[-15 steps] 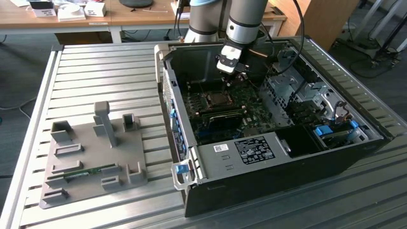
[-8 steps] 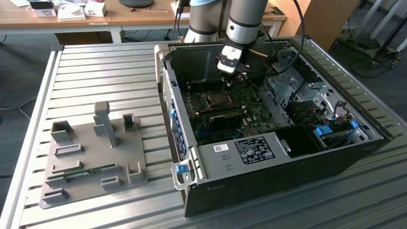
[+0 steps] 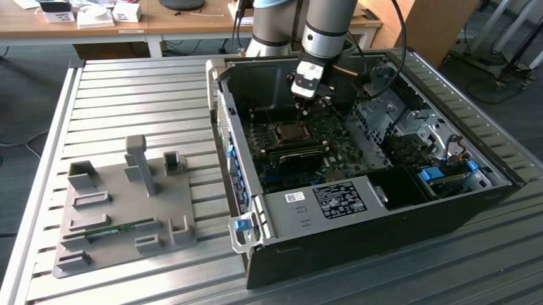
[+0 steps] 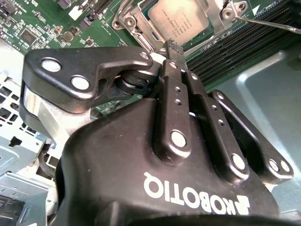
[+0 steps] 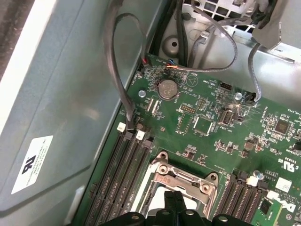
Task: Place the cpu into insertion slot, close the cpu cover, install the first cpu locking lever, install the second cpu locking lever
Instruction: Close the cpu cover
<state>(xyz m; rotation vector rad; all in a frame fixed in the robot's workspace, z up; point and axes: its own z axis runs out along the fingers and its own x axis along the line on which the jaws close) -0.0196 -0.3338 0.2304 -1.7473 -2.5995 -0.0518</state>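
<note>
The cpu [image 4: 181,16] lies pale and silver-grey in the insertion slot [image 3: 288,133] on the green board inside the open computer case. The cpu cover [image 4: 128,20], a silver frame, lies flat around the chip and also shows as the cpu cover [image 5: 186,179] in the first wrist view. A thin metal lever [image 4: 268,22] runs beside the socket, clear of the frame. My gripper [image 3: 314,100] hangs just above the socket's far edge. Its black fingers [image 4: 171,47] are pressed together with nothing between them, and my gripper [image 5: 175,201] hovers over the frame.
Black memory slots [image 5: 120,179] flank the socket. Loose grey cables [image 5: 127,70] hang along the case wall [image 5: 70,94], near a coin battery [image 5: 167,88]. Metal drive bays [image 3: 398,121] fill the exterior view's right. A grey fixture plate [image 3: 119,210] sits on the table at the exterior view's left.
</note>
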